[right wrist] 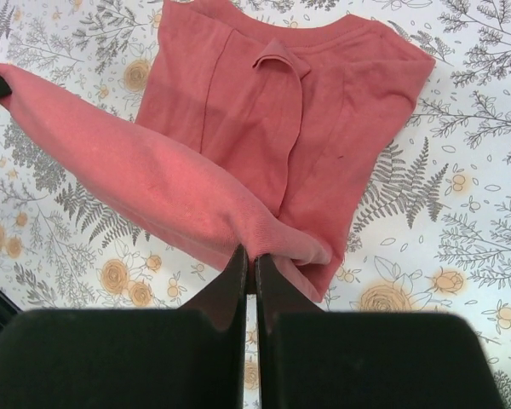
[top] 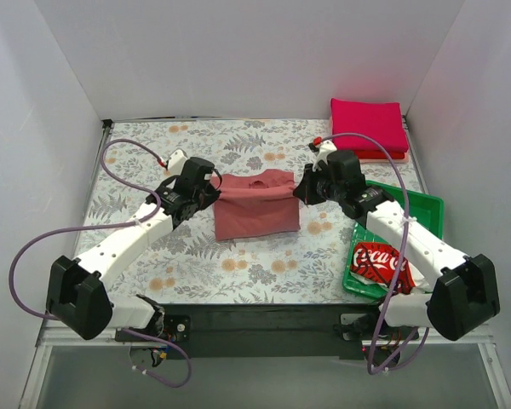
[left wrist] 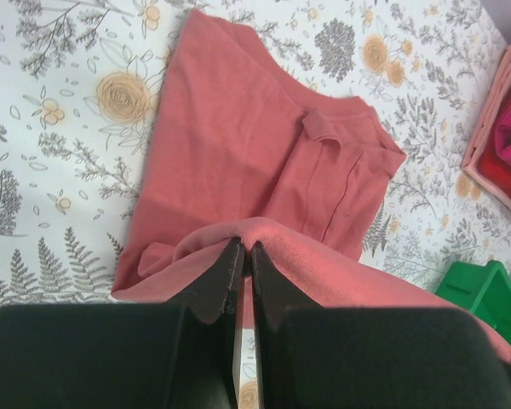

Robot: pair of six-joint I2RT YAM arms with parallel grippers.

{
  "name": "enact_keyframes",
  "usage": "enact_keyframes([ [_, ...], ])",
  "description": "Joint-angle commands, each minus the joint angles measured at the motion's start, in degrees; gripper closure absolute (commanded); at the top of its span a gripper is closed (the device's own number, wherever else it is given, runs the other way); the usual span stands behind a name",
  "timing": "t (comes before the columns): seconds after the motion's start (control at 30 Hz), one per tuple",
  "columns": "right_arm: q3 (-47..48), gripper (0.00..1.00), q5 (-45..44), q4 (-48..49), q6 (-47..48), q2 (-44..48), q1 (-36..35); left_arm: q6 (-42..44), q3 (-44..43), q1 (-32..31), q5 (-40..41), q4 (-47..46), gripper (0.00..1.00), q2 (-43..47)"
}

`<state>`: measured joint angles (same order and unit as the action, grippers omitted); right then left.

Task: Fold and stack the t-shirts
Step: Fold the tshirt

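Note:
A dusty salmon-red t-shirt [top: 257, 213] lies partly folded in the middle of the table, collar toward the far side. My left gripper [top: 215, 189] is shut on its left corner and my right gripper [top: 300, 189] is shut on its right corner, holding the hem edge stretched between them above the shirt. In the left wrist view the fingers [left wrist: 226, 277] pinch a fold of the shirt [left wrist: 238, 153]. In the right wrist view the fingers [right wrist: 230, 285] pinch the shirt [right wrist: 272, 111] likewise. A stack of folded magenta and red tees [top: 369, 128] sits at the far right. A red Coca-Cola tee [top: 381, 264] lies in the green tray [top: 417, 209].
The green plastic tray stands at the right, under my right arm, and its corner shows in the left wrist view [left wrist: 485, 294]. The floral table covering [top: 153, 153] spreads under everything. White walls close in the table on three sides.

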<state>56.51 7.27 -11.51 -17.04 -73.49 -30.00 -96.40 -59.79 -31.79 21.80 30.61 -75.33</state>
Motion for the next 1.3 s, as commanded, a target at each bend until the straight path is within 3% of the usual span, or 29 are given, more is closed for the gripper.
enact_keyframes([
  [0.0,4.1,0.99,2.8,1.9,1.7,-1.7,2.0,3.2,-3.7,1.7,1.6,-2.4,1.00,-0.5],
  [0.83,23.1,0.99,12.5,2.7,3.7,-24.9,11.5,12.3,-19.0,11.4,-3.9,-7.6,1.00,-21.3],
  [1.27,31.6,0.99,12.6,2.9,3.4,-39.0,13.6,16.3,-25.6,15.0,-9.9,-10.9,1.00,-33.3],
])
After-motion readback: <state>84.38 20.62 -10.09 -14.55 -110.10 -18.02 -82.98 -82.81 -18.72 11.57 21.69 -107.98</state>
